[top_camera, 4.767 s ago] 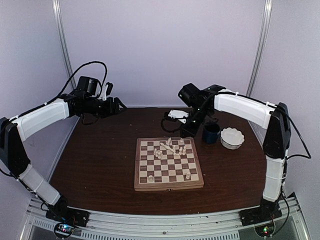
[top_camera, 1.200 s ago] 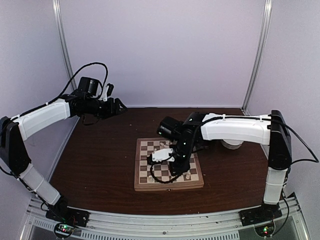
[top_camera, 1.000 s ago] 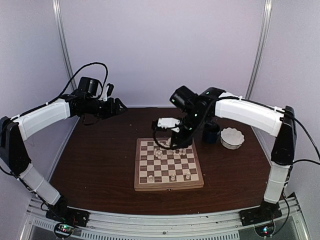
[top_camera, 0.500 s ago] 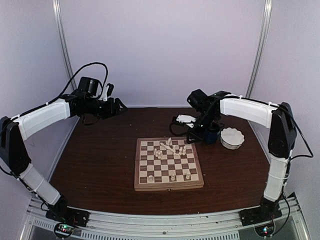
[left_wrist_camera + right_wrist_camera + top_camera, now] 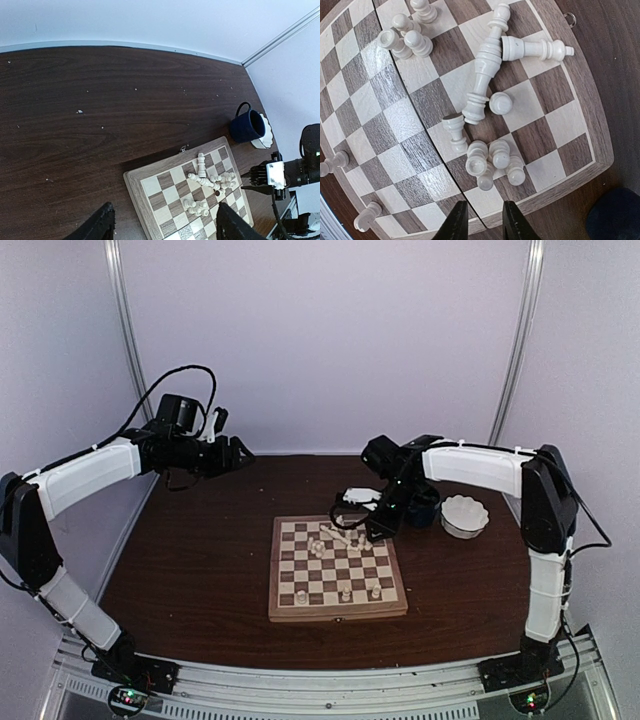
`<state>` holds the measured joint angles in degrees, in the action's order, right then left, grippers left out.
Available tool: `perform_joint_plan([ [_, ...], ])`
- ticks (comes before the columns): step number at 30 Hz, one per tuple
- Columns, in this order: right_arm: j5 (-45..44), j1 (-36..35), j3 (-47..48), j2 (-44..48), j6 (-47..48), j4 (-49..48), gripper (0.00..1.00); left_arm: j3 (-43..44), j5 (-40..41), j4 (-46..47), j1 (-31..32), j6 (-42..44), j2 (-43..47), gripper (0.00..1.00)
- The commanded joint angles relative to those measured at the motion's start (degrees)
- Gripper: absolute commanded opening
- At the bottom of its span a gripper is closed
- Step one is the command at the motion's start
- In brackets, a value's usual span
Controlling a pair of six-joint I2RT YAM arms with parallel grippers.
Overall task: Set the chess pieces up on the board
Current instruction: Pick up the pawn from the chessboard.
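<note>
The board lies mid-table, and the right wrist view shows its checks from close above. Cream chess pieces lie toppled in a heap at its far side, with small clusters beside it. Three pieces stand in the near row. My right gripper hovers over the board's right rim, open by a narrow gap with nothing in it. My left gripper hangs wide open and empty, high at the far left.
A dark blue mug stands just right of the board's far corner, partly behind my right arm. A white scalloped bowl sits beside it. The board has a small metal latch on its far edge.
My right arm left the board's near row, where one more piece now stands, swung back toward the mug and came down at the far right rim. Its jaws narrowed. Left arm still.
</note>
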<state>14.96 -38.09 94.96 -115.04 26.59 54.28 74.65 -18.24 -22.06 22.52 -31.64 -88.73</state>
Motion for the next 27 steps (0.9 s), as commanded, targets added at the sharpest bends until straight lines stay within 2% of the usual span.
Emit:
perform_joint_plan([
  [1,-0.3,-0.5,0.2,-1.5,0.5,-0.1,0.28,0.8,-0.7,2.7,-0.6,-0.2,-0.5,0.69],
  [18,-1.0,-0.9,3.6,-5.0,0.0,0.4,0.27,0.8,-0.7,2.7,-0.6,-0.2,-0.5,0.69],
  [23,-0.8,-1.0,4.2,-5.7,-0.1,0.6,0.22,0.8,-0.7,2.6,-0.6,-0.2,-0.4,0.69],
  [27,-0.8,-1.1,4.4,-5.6,-0.1,0.9,0.15,0.8,-0.7,2.7,-0.6,-0.2,-0.5,0.69],
])
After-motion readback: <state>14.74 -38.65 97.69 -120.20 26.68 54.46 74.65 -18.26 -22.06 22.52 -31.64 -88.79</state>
